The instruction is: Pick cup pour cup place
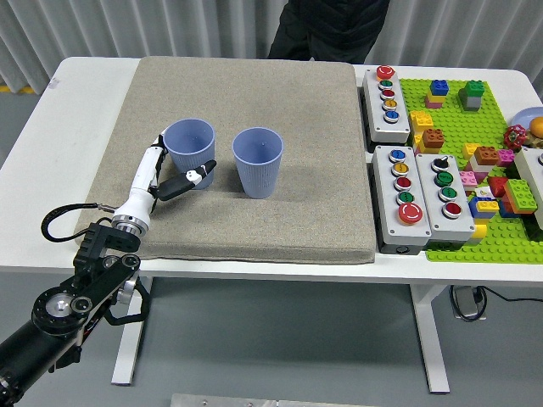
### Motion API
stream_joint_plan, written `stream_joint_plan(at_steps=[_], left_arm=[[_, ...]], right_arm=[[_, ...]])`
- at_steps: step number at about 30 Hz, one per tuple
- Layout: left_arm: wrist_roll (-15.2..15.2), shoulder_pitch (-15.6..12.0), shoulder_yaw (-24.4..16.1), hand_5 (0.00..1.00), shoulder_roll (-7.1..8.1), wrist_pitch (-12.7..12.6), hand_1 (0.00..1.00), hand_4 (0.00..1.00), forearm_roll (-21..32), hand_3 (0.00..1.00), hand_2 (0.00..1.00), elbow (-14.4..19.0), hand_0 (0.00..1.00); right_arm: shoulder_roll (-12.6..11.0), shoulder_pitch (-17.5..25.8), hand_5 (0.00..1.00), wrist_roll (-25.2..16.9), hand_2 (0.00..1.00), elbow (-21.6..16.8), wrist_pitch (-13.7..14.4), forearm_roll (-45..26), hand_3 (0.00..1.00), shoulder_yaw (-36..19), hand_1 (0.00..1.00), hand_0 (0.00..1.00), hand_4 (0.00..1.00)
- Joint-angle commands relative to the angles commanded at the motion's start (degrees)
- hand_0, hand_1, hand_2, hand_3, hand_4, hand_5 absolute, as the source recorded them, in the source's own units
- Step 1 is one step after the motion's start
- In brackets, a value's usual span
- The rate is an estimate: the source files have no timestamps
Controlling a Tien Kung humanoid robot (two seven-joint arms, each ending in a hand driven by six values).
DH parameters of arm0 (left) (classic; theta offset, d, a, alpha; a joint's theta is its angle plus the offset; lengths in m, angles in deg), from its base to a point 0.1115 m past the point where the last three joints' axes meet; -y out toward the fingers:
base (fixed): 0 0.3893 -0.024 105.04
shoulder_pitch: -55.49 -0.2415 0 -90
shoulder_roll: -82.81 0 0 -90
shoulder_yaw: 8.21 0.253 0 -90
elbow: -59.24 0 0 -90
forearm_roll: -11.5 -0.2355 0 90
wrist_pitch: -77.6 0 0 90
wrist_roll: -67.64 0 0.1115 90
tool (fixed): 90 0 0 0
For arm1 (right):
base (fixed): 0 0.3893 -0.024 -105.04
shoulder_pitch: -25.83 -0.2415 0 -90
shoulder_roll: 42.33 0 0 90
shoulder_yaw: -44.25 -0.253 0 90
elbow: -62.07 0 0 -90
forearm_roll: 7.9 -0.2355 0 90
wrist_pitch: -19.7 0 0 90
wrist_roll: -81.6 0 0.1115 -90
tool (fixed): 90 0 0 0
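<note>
A: The left hand [170, 174] is reaching around the left cup [190, 151] on the grey mat [254, 110], its fingers [197, 176] spread at the cup's base and not yet closing on it.

B: The risk?

A: A loose, low hold is likely to tip the light cup, or knock it toward the second cup [257, 161] standing just right of it.

B: The count?

A: Two blue cups, four button boxes [408, 199] right of the mat, one green brick plate [475, 170] on the counter [68, 119]. A person [331, 25] is standing behind.
</note>
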Motion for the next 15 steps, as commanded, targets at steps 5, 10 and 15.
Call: stream_joint_plan(at_steps=[5,10,15], left_arm=[[0.10,0.32,0.24,0.386,-0.10,0.03,0.976,0.952,0.02,0.998,0.998,-0.19,0.983],[0.25,0.64,0.43,0.386,-0.13,0.11,0.976,0.952,-0.08,0.998,0.998,-0.44,0.983],[0.28,0.73,0.51,0.388,-0.18,0.12,0.959,0.954,-0.11,0.998,0.998,-0.64,0.977]], right_arm=[[0.00,-0.13,0.208,0.02,0.556,0.00,-0.03,-0.02,0.551,-0.07,0.610,0.669,0.002],[-0.03,-0.24,0.208,0.03,0.556,0.01,-0.08,-0.04,0.551,-0.06,0.610,0.669,0.002],[-0.04,-0.24,0.208,0.05,0.556,0.01,-0.14,0.04,0.551,-0.16,0.610,0.669,0.002]])
